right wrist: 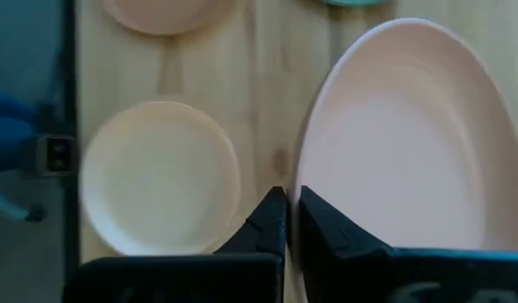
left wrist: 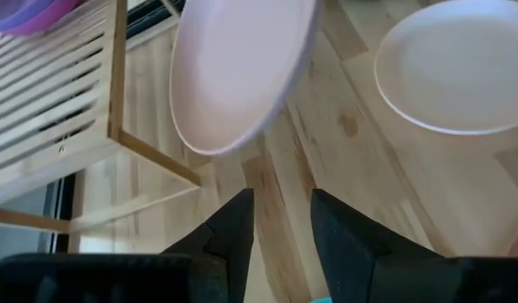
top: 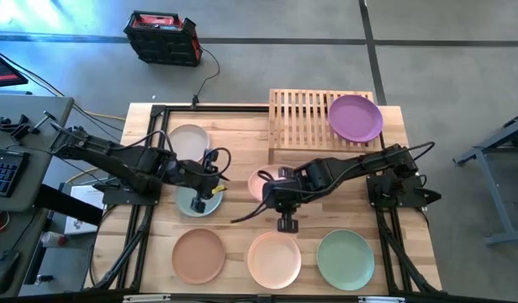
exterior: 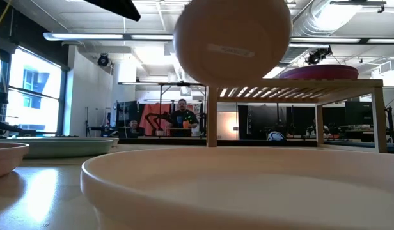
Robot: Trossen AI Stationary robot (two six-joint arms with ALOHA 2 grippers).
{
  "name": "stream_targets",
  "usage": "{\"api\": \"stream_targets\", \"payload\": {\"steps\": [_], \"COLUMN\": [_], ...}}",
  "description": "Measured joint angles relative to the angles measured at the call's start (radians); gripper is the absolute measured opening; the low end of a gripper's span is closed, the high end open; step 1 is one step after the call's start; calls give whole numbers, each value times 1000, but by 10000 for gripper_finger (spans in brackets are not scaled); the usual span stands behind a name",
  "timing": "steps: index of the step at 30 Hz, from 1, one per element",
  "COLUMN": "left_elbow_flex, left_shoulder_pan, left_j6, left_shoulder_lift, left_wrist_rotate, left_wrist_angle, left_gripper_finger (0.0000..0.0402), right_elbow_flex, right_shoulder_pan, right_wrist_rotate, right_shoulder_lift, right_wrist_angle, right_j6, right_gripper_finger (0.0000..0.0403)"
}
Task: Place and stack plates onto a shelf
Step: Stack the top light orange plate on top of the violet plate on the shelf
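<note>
My right gripper [top: 272, 192] [right wrist: 293, 215] is shut on a pink plate [top: 260, 180] [exterior: 232, 41] [left wrist: 234, 67] at mid-table, in front of the slatted wooden shelf [top: 303, 116] [exterior: 293, 86]. A purple plate [top: 355, 118] [exterior: 325, 71] lies flat on the shelf's right half. My left gripper [top: 210, 187] [left wrist: 280, 227] is open above a sage plate [top: 197, 202] that lies flat on the table. A cream plate [top: 189, 141] lies behind it. Tan [top: 198, 255], beige [top: 274, 259] and green [top: 346, 259] plates lie in a row at the near edge. My right gripper pinches the pink plate's rim [right wrist: 308, 160] between its two fingers, one on the inner face and one on the underside. The plate is lifted clear of the table and stands steeply tilted, its underside facing the near edge in the low view.
The shelf's left half [top: 293, 114] is bare slats. A black frame [top: 158, 114] runs along the table's left and far edges. A red and black case [top: 162, 38] sits on the floor beyond the table. A person [exterior: 182, 114] shows far off in the room behind.
</note>
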Motion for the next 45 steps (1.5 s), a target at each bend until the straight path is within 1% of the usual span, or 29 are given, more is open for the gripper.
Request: {"api": "stream_targets", "payload": {"steps": [11,18,24,28,33,39,45], "left_elbow_flex": [0,0,0,0,0,0,0], "left_shoulder_pan": [65,113,157,186,221,261,298], "left_j6": [-88,-94,-94,-94,-94,-94,-94], "left_shoulder_lift": [0,0,0,0,0,0,0], "left_wrist_rotate": [-3,-3,-3,-3,-4,-4,-4], "left_wrist_angle": [1,0,1,2,2,4,10], "left_gripper_finger": [108,108,108,108,108,108,108], "right_elbow_flex": [0,0,-24,-107,-277,-474,-601], "right_shoulder_pan": [17,5,-43,-97,-169,-244,-307], "right_wrist_rotate": [184,374,525,580,616,620,621], "right_shoulder_lift": [-59,-145,-233,-311,-434,-563,-625], "right_wrist_angle": [-176,-306,-306,-306,-307,-280,-250], "right_j6": [91,154,158,162,211,236,227], "right_gripper_finger": [0,0,0,0,0,0,0]}}
